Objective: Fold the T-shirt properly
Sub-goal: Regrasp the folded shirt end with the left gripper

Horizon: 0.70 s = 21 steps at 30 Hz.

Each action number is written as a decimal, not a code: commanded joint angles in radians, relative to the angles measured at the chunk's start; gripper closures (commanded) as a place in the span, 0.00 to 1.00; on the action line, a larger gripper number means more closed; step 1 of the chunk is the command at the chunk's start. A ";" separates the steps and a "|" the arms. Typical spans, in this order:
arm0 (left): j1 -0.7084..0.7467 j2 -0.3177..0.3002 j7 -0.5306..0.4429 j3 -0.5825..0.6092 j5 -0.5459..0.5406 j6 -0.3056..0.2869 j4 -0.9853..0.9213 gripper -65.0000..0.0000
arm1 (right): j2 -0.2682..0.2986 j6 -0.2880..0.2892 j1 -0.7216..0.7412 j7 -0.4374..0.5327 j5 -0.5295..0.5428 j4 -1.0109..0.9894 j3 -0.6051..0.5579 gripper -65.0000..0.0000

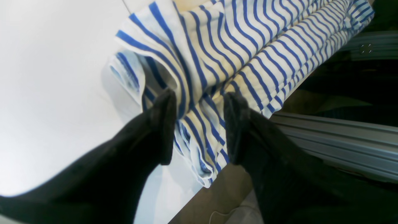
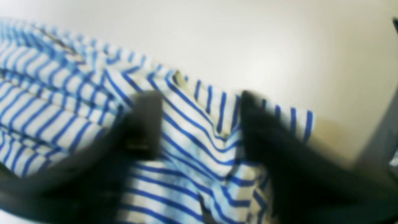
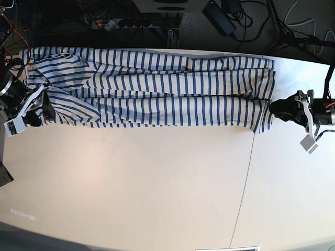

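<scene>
Fingers (image 1: 161, 124) of the left gripper (image 1: 199, 124) stand apart, striped cloth bunched below them; the right gripper (image 2: 199, 124) hovers above its end likewise, jaws apart; the T-shirt (image 3: 152, 86) lies as a long band along the table's (image 3: 157, 188) far edge. Both should probably clamp together and lift evenly, keeping the cloth taut; each arm reaches in from a side edge.
</scene>
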 commanded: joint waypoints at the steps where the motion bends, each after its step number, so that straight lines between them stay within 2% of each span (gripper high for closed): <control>1: -0.016 -0.025 -0.010 -0.009 -0.020 -0.006 0.013 0.58 | 0.014 0.068 0.007 0.015 0.010 0.014 0.014 0.95; 2: -0.016 -0.025 -0.010 -0.009 -0.020 -0.006 0.013 0.58 | 0.007 0.068 0.007 0.011 0.008 0.014 0.014 1.00; 9: -0.003 -0.025 -0.010 -0.009 -0.020 -0.006 0.013 0.56 | -0.043 0.068 0.002 0.012 -0.002 -0.027 0.007 1.00; 12: 0.026 -0.025 -0.025 -0.009 0.065 -0.006 0.012 0.40 | -0.059 0.068 0.002 0.012 0.006 -0.055 0.003 1.00; 14: 0.050 -0.025 -0.079 -0.009 0.135 -0.006 0.011 0.34 | -0.070 0.068 0.002 0.011 0.007 -0.055 0.003 1.00; 17: 0.077 -0.024 -0.117 -0.009 0.190 -0.006 0.010 0.34 | -0.079 0.068 0.002 0.011 0.010 -0.055 0.002 1.00; 21: 0.081 -0.024 -0.117 -0.009 0.180 -0.006 0.010 0.34 | -0.080 0.069 0.002 0.011 0.035 -0.055 0.002 1.00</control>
